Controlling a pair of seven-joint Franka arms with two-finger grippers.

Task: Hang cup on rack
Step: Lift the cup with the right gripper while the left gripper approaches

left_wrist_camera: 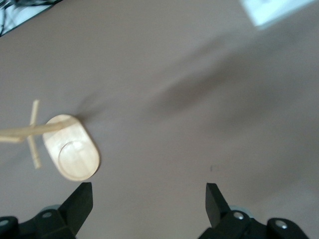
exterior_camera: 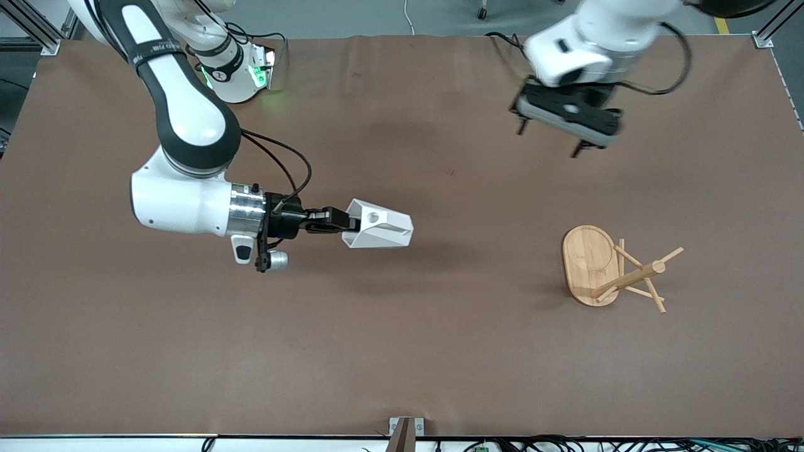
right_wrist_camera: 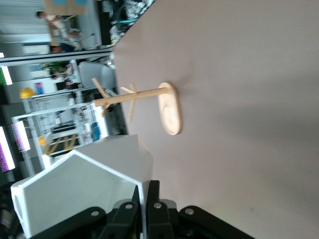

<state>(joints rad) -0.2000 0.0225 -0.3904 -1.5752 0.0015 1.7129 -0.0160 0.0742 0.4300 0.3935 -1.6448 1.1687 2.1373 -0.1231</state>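
My right gripper [exterior_camera: 342,225] is shut on the rim wall of the white faceted cup [exterior_camera: 380,231] and holds it on its side above the middle of the table. In the right wrist view the cup [right_wrist_camera: 84,191] fills the corner beside the shut gripper [right_wrist_camera: 146,196]. The bamboo rack [exterior_camera: 619,271] stands upright toward the left arm's end of the table, with nothing on its pegs; it shows in the right wrist view [right_wrist_camera: 144,97]. My left gripper [exterior_camera: 553,139] hangs open and empty in the air, over bare table farther from the front camera than the rack. The left wrist view shows the rack's base [left_wrist_camera: 72,154] beside the open gripper [left_wrist_camera: 148,199].
A brown mat [exterior_camera: 402,351] covers the whole table. The right arm's base [exterior_camera: 235,72] stands at the table's edge farthest from the front camera. A small bracket [exterior_camera: 405,430] sits at the edge nearest the front camera.
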